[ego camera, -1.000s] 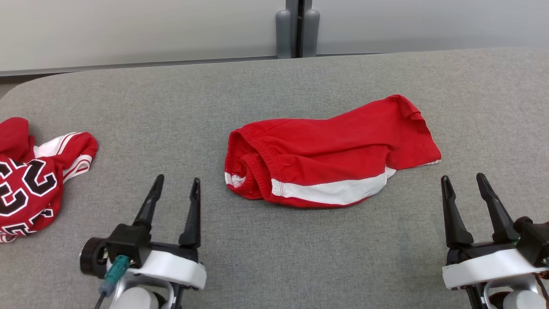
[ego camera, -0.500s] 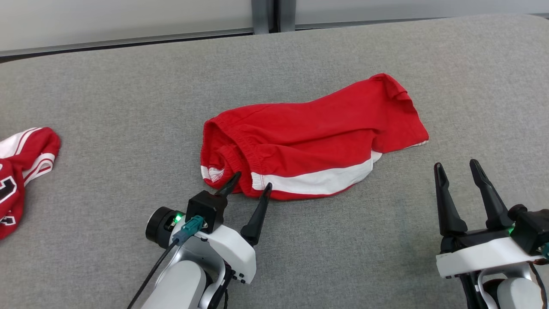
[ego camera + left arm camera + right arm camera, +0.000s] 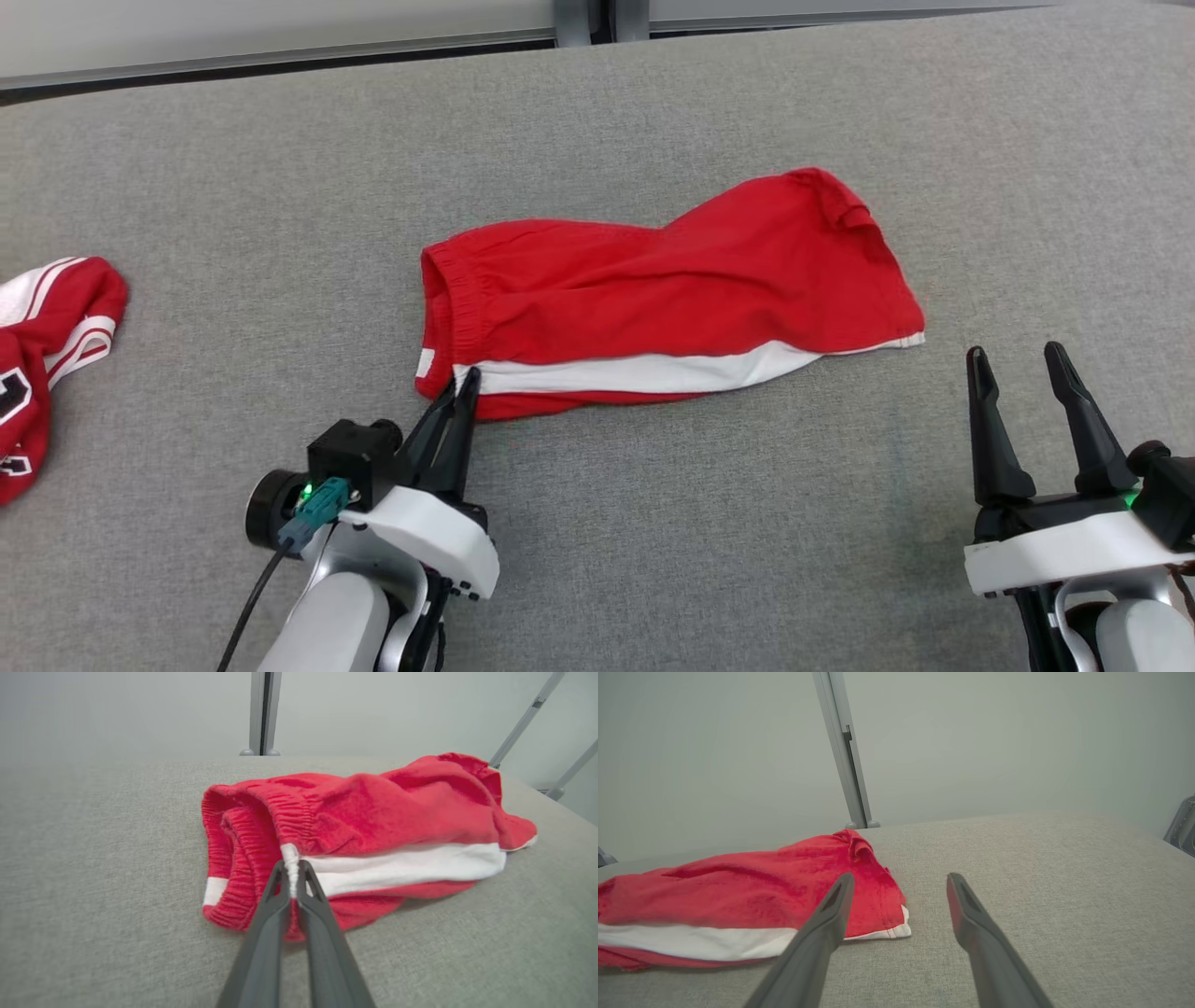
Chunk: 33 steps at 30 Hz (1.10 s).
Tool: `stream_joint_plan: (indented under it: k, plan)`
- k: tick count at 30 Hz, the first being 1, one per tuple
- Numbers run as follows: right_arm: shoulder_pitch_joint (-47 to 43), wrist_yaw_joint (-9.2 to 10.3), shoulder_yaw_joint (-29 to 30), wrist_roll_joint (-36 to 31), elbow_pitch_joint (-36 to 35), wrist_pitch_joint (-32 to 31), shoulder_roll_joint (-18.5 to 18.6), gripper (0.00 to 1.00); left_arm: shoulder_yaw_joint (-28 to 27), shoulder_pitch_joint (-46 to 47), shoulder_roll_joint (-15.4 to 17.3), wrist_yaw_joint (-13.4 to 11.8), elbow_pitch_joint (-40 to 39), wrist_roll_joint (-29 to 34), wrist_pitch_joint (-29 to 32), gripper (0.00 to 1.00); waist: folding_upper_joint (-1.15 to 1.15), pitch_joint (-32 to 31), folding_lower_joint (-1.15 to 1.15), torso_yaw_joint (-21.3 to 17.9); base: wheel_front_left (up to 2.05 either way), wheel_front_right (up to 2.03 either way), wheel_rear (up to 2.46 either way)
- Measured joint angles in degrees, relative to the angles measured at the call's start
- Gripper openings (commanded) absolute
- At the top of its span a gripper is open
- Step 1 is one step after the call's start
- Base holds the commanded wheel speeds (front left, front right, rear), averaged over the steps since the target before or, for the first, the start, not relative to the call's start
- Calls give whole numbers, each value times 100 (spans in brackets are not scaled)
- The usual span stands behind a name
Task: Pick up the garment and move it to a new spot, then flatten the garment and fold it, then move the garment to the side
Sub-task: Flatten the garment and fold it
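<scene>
On the grey desk (image 3: 233, 168), the garment (image 3: 672, 280), clenched by left jaws with right jaws released, should be lifted slowly.

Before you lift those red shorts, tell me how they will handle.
Probably floppy: the shorts lie limp and creased on the table, so most would hang below the left gripper, pinched on the waistband edge. Likely light, being thin cloth. Slipping seems unlikely; the gathered elastic gives grip.
</scene>
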<state>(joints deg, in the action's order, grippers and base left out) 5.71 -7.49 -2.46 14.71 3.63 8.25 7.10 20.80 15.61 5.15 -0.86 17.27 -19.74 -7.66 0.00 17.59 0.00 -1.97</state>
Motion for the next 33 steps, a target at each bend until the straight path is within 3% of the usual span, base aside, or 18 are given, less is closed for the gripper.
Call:
stream_joint_plan:
  k: [10, 11, 12, 13, 23, 33]
  plan:
    - [-80, 0, 122, 1, -42, -52, 22, 100, -210, -646, 216, -232, -430, -186, 165, 3, 0, -88, 0, 163, 0, 0, 0]
    - [-80, 0, 130, 1, -48, -53, 21, 100, -226, -670, 210, -269, -455, -205, 141, 57, 0, -96, 0, 167, 0, 0, 0]
    - [-80, 0, 136, 1, -57, -65, 22, 100, -236, -684, 207, -278, -469, -207, 112, 57, 0, -106, 0, 169, 0, 0, 0]
    - [-80, 0, 136, 1, -57, -65, 22, 100, -236, -684, 207, -278, -469, -207, 112, 100, 0, -106, 0, 169, 0, 0, 0]
    - [-122, 0, 154, -71, -218, -140, 70, 100, -498, -694, 146, -446, -823, -171, -613, 100, 0, -407, 0, 195, 0, 0, 0]
    - [-470, 0, 19, -164, -399, -360, 107, 100, -766, -964, 457, -684, -861, 281, -725, 100, 0, -879, 0, 270, 0, 0, 0]
